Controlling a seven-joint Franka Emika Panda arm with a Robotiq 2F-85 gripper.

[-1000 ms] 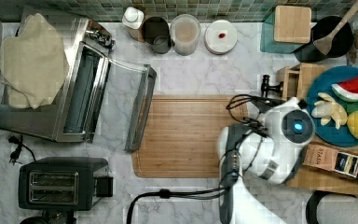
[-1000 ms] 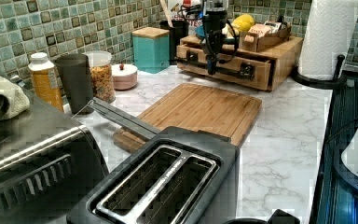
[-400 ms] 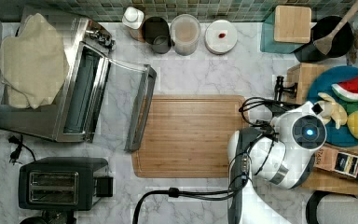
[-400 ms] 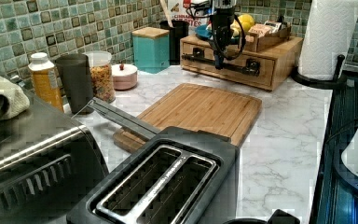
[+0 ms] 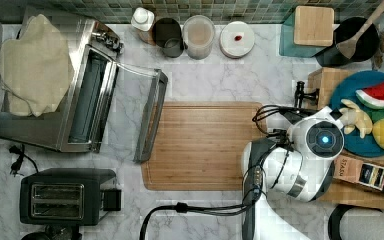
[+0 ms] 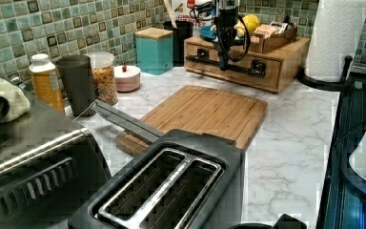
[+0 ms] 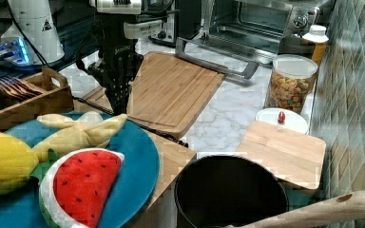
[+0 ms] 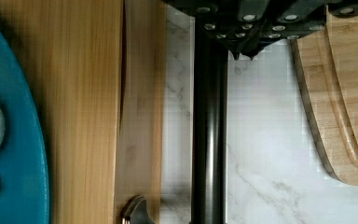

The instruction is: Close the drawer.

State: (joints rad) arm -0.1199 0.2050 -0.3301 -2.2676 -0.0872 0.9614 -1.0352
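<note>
Wood of the drawer [image 5: 324, 80] sits at the right of the top view, mostly under my arm and a blue plate [image 5: 352, 145], its black handle mount poking out toward the cutting board [image 5: 200, 145]. In the left view, upper middle, the drawer front looks nearly flush with its wooden box, and my gripper [image 6: 224, 64] hangs against the long black handle [image 6: 240, 69]. In the right view I stand in the upper left, between the box and the board. In the wrist view the handle runs down the centre, with only a thin dark seam beside the drawer front. My jaws are together. I judge the push almost done, with perhaps a last nudge left.
</note>
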